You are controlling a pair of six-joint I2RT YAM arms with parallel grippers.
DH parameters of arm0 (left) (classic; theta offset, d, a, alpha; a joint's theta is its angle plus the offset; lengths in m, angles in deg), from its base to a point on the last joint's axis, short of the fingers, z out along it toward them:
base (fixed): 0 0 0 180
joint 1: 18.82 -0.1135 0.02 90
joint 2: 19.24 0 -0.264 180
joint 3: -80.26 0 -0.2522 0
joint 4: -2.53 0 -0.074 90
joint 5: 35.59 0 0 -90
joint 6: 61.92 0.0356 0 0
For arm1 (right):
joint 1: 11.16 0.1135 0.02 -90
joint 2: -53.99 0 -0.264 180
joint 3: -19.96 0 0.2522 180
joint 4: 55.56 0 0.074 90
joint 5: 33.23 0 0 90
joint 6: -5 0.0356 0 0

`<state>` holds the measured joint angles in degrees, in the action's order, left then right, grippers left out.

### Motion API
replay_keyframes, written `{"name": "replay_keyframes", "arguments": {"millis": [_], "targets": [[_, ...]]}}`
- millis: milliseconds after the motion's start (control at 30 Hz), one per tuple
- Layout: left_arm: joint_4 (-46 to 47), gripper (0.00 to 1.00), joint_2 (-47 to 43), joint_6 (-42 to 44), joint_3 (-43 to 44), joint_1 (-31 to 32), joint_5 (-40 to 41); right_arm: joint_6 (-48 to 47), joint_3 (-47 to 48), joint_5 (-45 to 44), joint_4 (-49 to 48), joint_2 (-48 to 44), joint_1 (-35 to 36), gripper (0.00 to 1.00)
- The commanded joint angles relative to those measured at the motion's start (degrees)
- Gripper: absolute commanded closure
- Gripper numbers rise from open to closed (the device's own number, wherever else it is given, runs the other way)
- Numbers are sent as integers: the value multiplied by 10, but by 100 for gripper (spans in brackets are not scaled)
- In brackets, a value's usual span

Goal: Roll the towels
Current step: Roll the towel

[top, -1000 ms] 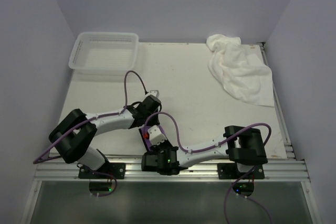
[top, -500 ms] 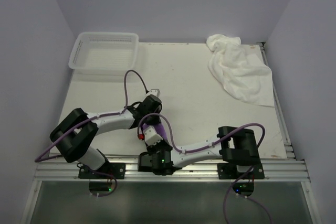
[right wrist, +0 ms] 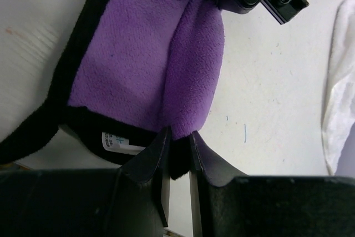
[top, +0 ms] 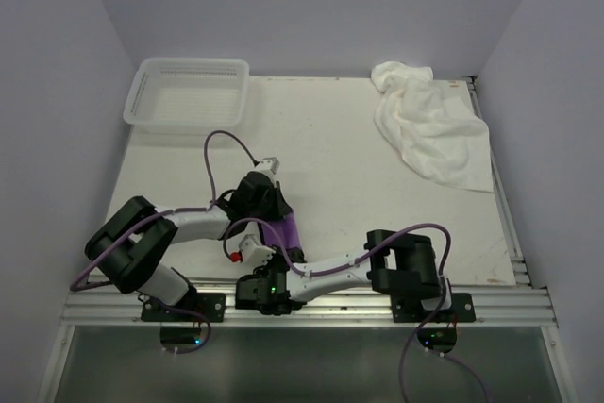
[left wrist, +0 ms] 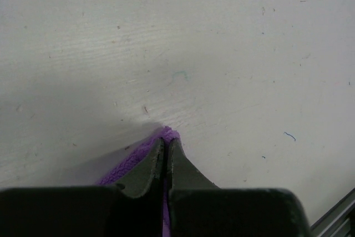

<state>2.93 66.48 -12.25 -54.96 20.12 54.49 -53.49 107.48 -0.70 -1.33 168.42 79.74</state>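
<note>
A white table [top: 330, 158] is enclosed by 3 pale lavender walls [top: 311, 7], at the far side, the left and the right. An aluminium rail [top: 510, 301] is fixed along the near edge. Soft, even light is cast, and faint specks are seen on the tabletop.

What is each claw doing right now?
Left claw: shut on the purple towel.
Right claw: shut on the same purple towel.

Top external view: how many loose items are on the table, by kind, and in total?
Towels: 2, the purple towel and the white towel
Baskets: 1, the white mesh basket
Total: 3
</note>
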Motion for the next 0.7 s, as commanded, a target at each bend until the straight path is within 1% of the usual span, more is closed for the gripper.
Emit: {"name": "replay_keyframes", "arguments": {"millis": [0,100,167,300,433,533,667], "targets": [[133,100,25,42,2,-29,22,-64,19,29,16,6,6,100],[182,100,27,38,-11,-32,3,-98,26,39,23,15,4,100],[211,100,17,31,-35,-33,3,-113,31,50,33,23,5,100],[229,100,-3,32,-72,-34,-13,-159,38,83,40,44,6,100],[221,100,-18,37,-105,-35,-5,-188,66,110,51,71,10,100],[195,100,-42,42,-121,-36,-1,-204,86,126,59,92,18,100],[163,100,-50,44,-130,-36,27,-212,101,153,63,112,24,100]]}}
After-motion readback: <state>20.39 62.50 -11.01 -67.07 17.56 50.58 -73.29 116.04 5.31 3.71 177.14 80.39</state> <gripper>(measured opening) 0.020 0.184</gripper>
